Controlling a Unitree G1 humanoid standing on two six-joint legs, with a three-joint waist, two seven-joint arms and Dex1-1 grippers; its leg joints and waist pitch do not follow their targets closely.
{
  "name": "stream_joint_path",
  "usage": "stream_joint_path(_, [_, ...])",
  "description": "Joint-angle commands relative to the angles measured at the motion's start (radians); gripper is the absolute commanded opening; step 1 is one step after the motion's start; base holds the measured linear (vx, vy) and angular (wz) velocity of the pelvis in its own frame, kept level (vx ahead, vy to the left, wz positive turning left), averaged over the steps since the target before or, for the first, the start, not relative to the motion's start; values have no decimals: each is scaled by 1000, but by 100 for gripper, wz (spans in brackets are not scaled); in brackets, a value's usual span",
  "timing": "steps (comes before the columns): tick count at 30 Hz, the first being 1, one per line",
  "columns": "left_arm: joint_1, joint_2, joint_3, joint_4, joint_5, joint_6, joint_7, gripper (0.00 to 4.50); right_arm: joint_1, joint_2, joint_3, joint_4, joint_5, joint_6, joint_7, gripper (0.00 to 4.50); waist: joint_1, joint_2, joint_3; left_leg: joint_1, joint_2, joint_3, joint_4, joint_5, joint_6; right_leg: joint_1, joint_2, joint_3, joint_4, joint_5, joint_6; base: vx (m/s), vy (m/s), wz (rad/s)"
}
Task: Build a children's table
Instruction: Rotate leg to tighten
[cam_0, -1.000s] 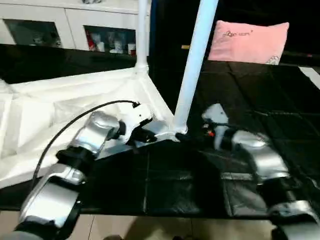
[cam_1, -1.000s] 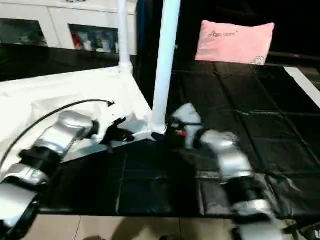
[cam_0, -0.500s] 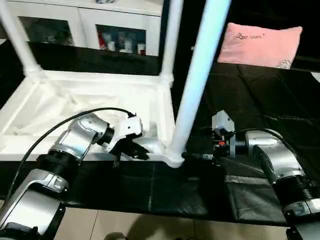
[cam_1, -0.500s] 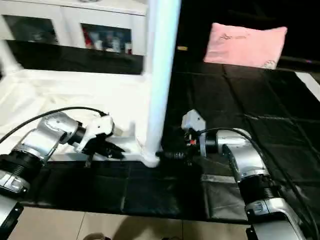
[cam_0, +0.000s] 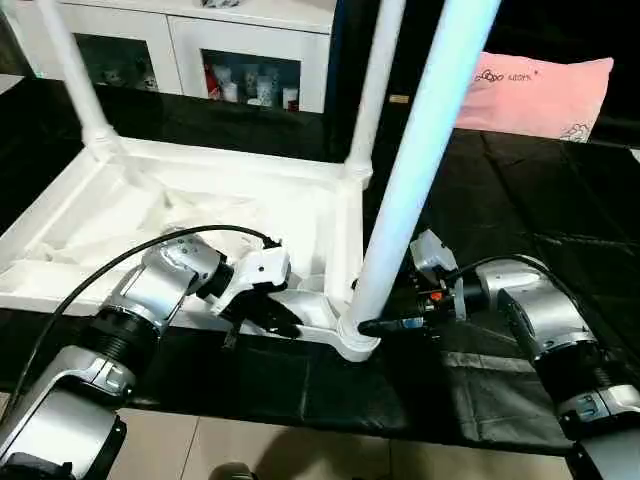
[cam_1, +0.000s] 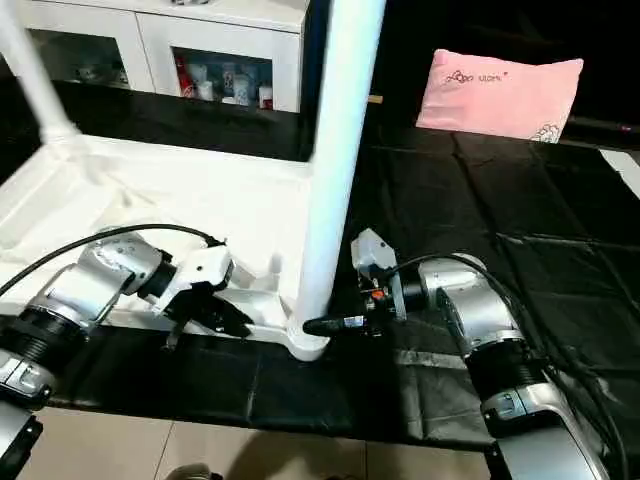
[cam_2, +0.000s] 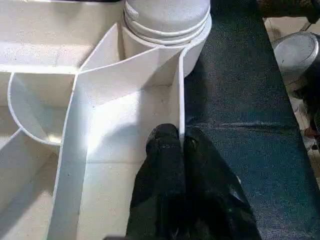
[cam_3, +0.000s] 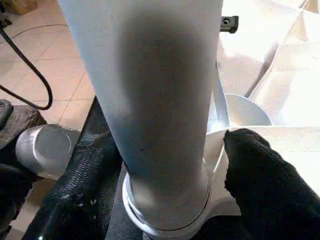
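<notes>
- Tabletop (cam_0: 200, 215), white and ribbed, lies upside down on the black mat (cam_0: 520, 200) in the left half of the head view, with three legs standing up out of its corner sockets.
- My guess at the step: seating the near-corner leg (cam_0: 415, 170), the thick white one rising through the middle of the frame, into its socket (cam_0: 357, 340) at lower centre.
- Left end effector (cam_2: 181, 145) is pinched shut on a thin wall of the tabletop, just short of that socket; it seems to be steadying the piece.
- Right end effector (cam_3: 165, 165) has its two black fingers (cam_3: 260, 170) either side of the leg's base, right above the socket collar. Whether they press on the leg or stand just off it, I cannot tell.
- Next move, as I judge it: close on the leg low down and push or twist it home while the left side holds firm.
- Risk: the tall leg could lever the light tabletop up off the mat.
- Pink pillow (cam_0: 530, 90) sits well apart, upper right.
</notes>
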Motion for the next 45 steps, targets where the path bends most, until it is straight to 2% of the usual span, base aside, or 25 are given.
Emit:
stream_joint_path(1, [-5, -12, -23, -46, -8, -15, -42, 0, -23, -6, 8, 6, 7, -3, 16, 297, -6, 3, -70, 4, 23, 7, -66, -168, 37, 57, -73, 45, -64, -275, -185, 0, 0, 0])
stream_joint_path(8, [-2, -9, -28, -56, -9, -7, -38, 0, -15, -9, 17, 2, 12, 2, 44, 254, -6, 6, -72, 3, 23, 7, -64, -153, 43, 59, -71, 44, -60, -230, -200, 0, 0, 0])
stream_joint_path(11, [-4, -16, -21, -43, -8, 5, -17, 0, 0, -9, 12, -15, 19, 13, 48, 222, -6, 8, -72, 4, 23, 7, -64, -156, 40, 59, -71, 44, -59, -227, -203, 0, 0, 0])
stream_joint_path(17, [-20, -74, 39, -5, -24, 85, 120, 0, 60, 10, -22, -88, 60, 64, -17, 200, 0, 3, -71, 6, 22, 8, -64, -165, 39, 59, -72, 45, -64, -250, -195, 0, 0, 0])
stream_joint_path(20, [-35, -112, 69, 19, -20, 147, 219, 0, 85, 52, -41, -109, 38, 150, -178, 197, -2, 4, -70, 5, 20, 6, -65, -171, 31, 58, -72, 44, -67, -281, -182, 0, 0, 0])
stream_joint_path(22, [-38, -121, 75, 22, -18, 166, 240, 0, 89, 63, -44, -114, 32, 183, -219, 197, -13, 0, -67, 4, 16, 2, -67, -198, 13, 58, -73, 43, -74, -358, -153, 0, 0, 0])
stream_joint_path(23, [-54, -147, 84, 29, -5, 237, 306, 0, 91, 115, -56, -122, 17, 227, -324, 197, -19, -3, -65, -1, 13, 1, -68, -199, 9, 60, -72, 42, -76, -393, -134, 0, 0, 0])
stream_joint_path(24, [-63, -164, 91, 35, 0, 262, 342, 0, 91, 147, -63, -125, 9, 248, -385, 197, -25, 0, -63, 2, 12, 1, -68, -205, 5, 53, -73, 42, -83, -429, -123, 0, 0, 0])
stream_joint_path(26, [-83, -207, 110, 48, 1, 311, 415, 0, 84, 218, -74, -115, -25, 257, -524, 197, -34, 0, -64, 0, 10, 0, -67, -204, -5, 53, -73, 42, -85, -454, -109, 0, 0, 0])
stream_joint_path(27, [-89, -221, 115, 55, 2, 318, 438, 0, 77, 241, -79, -105, -37, 262, -574, 197, -40, -2, -64, -5, 8, -4, -69, -202, -12, 59, -75, 38, -87, -479, -94, 0, 0, 0])
stream_joint_path(28, [-104, -252, 128, 75, 4, 330, 494, 0, 48, 304, -103, -65, -50, 277, -697, 197, -50, 1, -64, 0, 5, -3, -65, -206, -6, 51, -74, 41, -92, -486, -90, 0, 0, 0])
stream_joint_path(30, [-124, -289, 150, 103, 2, 342, 568, 0, 9, 369, -128, -13, -64, 297, -841, 196, -61, 2, -64, -1, 4, -4, -67, -218, -10, 49, -71, 39, -92, -492, -96, 0, 0, 0])
stream_joint_path(31, [-131, -300, 157, 113, 1, 343, 592, 0, -4, 388, -133, 5, -72, 299, -887, 196, -67, 2, -65, 3, 3, -6, -66, -229, -12, 47, -71, 38, -93, -502, -96, 0, 0, 0])
stream_joint_path(33, [-140, -312, 166, 126, -1, 344, 624, 0, -22, 410, -143, 30, -80, 298, -949, 196, -68, 5, -64, 5, 5, -5, -66, -232, -3, 45, -71, 40, -96, -483, -102, 0, 0, 0])
stream_joint_path(34, [-158, -333, 187, 145, -3, 347, 680, 0, -60, 450, -173, 88, -86, 290, -1055, 196, -70, 5, -66, 3, 6, -5, -67, -227, 1, 47, -71, 42, -91, -455, -111, 0, 0, 0])
stream_joint_path(35, [-168, -343, 199, 154, -3, 349, 708, 0, -77, 467, -184, 114, -95, 271, -1102, 196, -72, 3, -68, 3, 7, -4, -67, -217, -6, 45, -70, 43, -87, -423, -122, 0, 0, 0])
stream_joint_path(37, [-178, -355, 215, 158, 3, 360, 736, 0, -91, 486, -199, 131, -116, 242, -1148, 196, -72, 4, -70, 0, 7, -3, -66, -195, -7, 50, -70, 45, -79, -356, -138, 0, 0, 0])
stream_joint_path(39, [-183, -356, 217, 162, 6, 361, 738, 0, -99, 495, -212, 142, -121, 210, -1160, 250, -69, 2, -73, -2, 7, 0, -65, -163, 7, 54, -69, 48, -70, -268, -158, 0, 0, 0])
stream_joint_path(41, [-182, -345, 208, 164, 10, 355, 723, 0, -106, 491, -223, 154, -123, 175, -1162, 264, -68, 3, -77, -5, 5, 2, -62, -124, 24, 61, -69, 49, -60, -181, -180, 0, 0, 0])
stream_joint_path(43, [-175, -328, 195, 163, 19, 343, 709, 0, -96, 474, -222, 143, -120, 164, -1144, 281, -68, 3, -77, -8, 5, 3, -62, -100, 37, 63, -67, 49, -54, -128, -196, 0, 0, 0])
stream_joint_path(45, [-173, -318, 190, 168, 25, 333, 701, 0, -88, 464, -217, 135, -120, 150, -1132, 305, -68, 5, -75, -8, 5, 4, -62, -100, 44, 64, -67, 49, -55, -117, -205, 0, 0, 0])
